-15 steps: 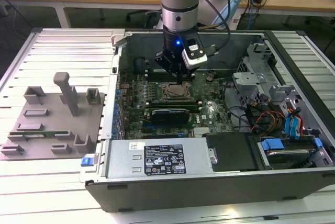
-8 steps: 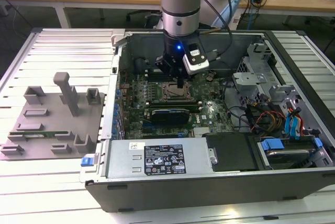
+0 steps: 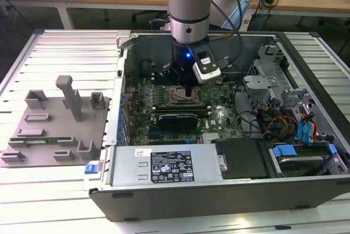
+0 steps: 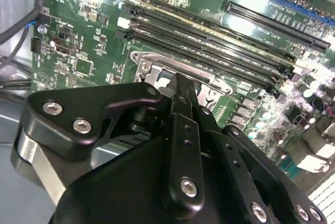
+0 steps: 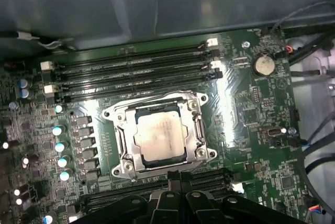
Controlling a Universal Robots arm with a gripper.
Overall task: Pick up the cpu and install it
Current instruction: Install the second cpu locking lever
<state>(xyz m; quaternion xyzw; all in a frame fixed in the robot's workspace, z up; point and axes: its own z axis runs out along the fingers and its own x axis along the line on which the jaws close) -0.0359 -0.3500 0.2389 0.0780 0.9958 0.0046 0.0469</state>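
cpu (image 5: 159, 139) lies flat in the metal-framed socket (image 5: 194, 102) on the green motherboard (image 5: 251, 109), silvery top up, in the first wrist view. the gripper (image 3: 188, 93) hangs just above the socket inside the open computer case (image 3: 219, 201); its jaws look drawn together, grasping nothing.

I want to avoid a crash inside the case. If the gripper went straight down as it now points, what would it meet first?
Probably the cpu lying in its socket on the motherboard, directly below the gripper, though depth is unclear.
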